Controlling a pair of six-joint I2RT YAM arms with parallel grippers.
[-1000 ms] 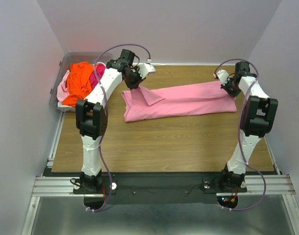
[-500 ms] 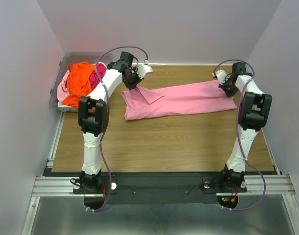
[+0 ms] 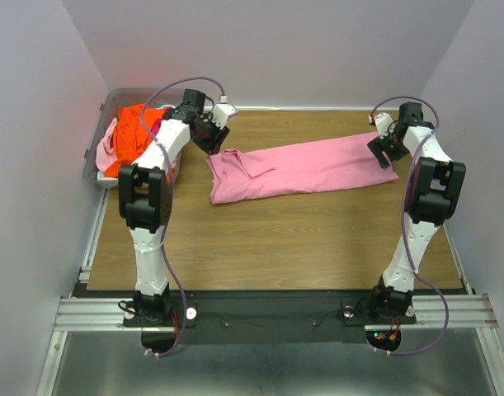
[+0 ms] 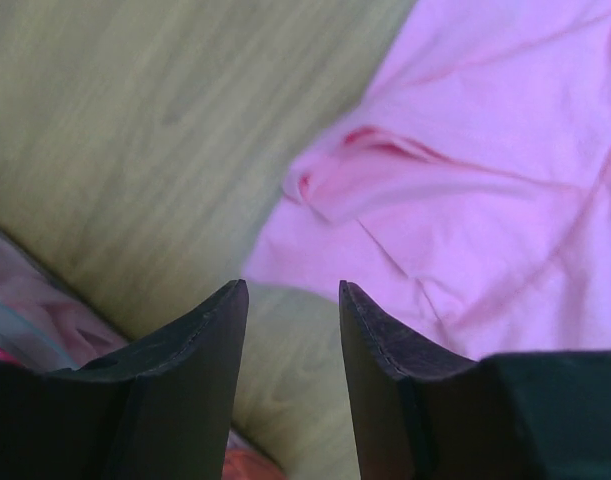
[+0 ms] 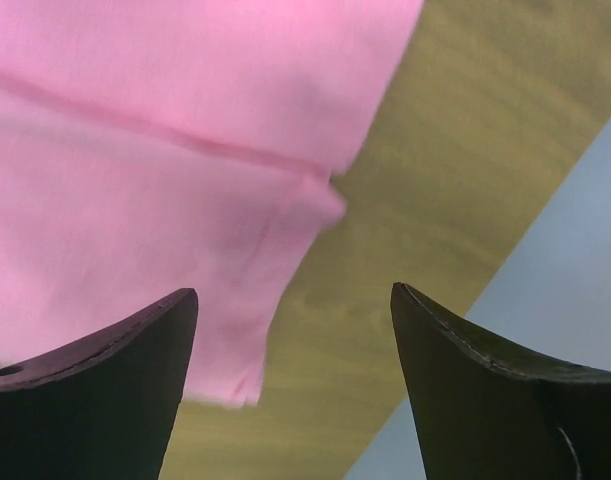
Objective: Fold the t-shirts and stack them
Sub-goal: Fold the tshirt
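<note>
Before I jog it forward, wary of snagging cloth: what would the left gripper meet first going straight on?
Likely the bunched edge of the pink t-shirt, just beyond the open left gripper. Bare table lies right beside it, so depth leaves some doubt.

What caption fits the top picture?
The left gripper and right gripper hang open by the ends of the pink shirt on the table.

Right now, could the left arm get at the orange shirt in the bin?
Probably yes. The left gripper hovers open and empty near the clear bin. The orange t-shirt lies uppermost in it, with nothing covering it.
</note>
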